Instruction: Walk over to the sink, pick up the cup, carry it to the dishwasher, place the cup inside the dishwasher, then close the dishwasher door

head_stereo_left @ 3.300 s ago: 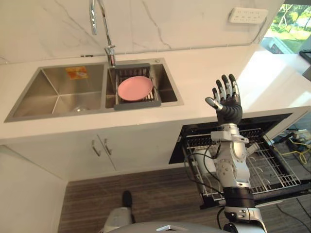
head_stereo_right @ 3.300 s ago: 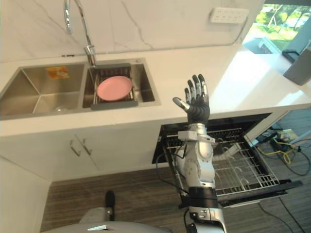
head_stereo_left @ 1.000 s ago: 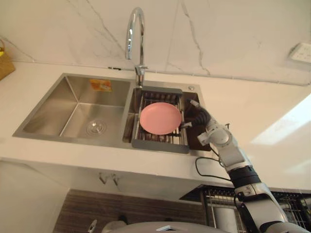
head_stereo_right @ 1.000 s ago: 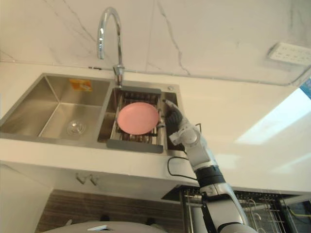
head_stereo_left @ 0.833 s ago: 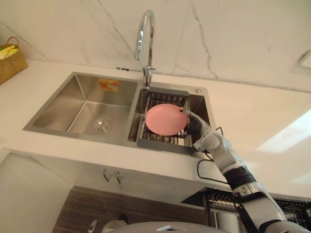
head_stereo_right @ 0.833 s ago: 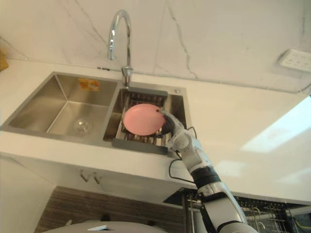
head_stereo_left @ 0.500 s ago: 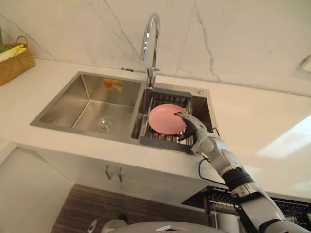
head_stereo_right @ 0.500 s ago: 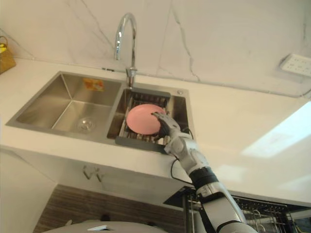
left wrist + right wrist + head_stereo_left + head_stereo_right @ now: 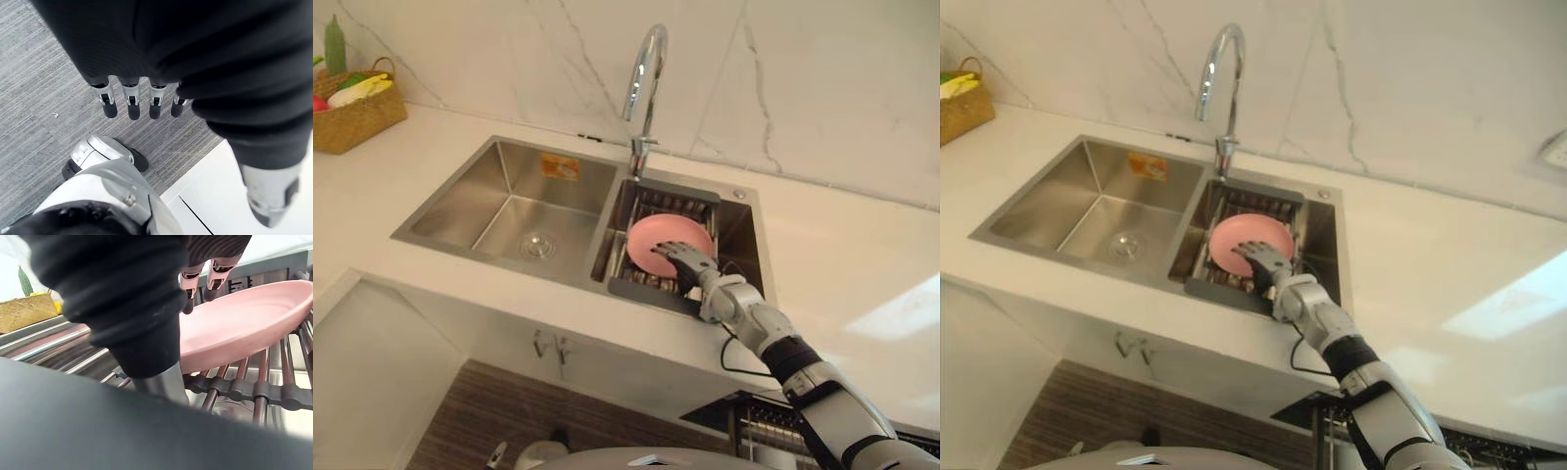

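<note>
One pink plate [image 9: 655, 238], two sink basins [image 9: 499, 201], one faucet [image 9: 645, 80], one basket [image 9: 358, 117].

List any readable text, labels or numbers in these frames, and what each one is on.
Sticker on the back wall of the left sink basin: orange and yellow, print too blurred to read.
Pink plate, faucet, countertop: no text visible on any of them.
Nothing else bears readable text.
</note>
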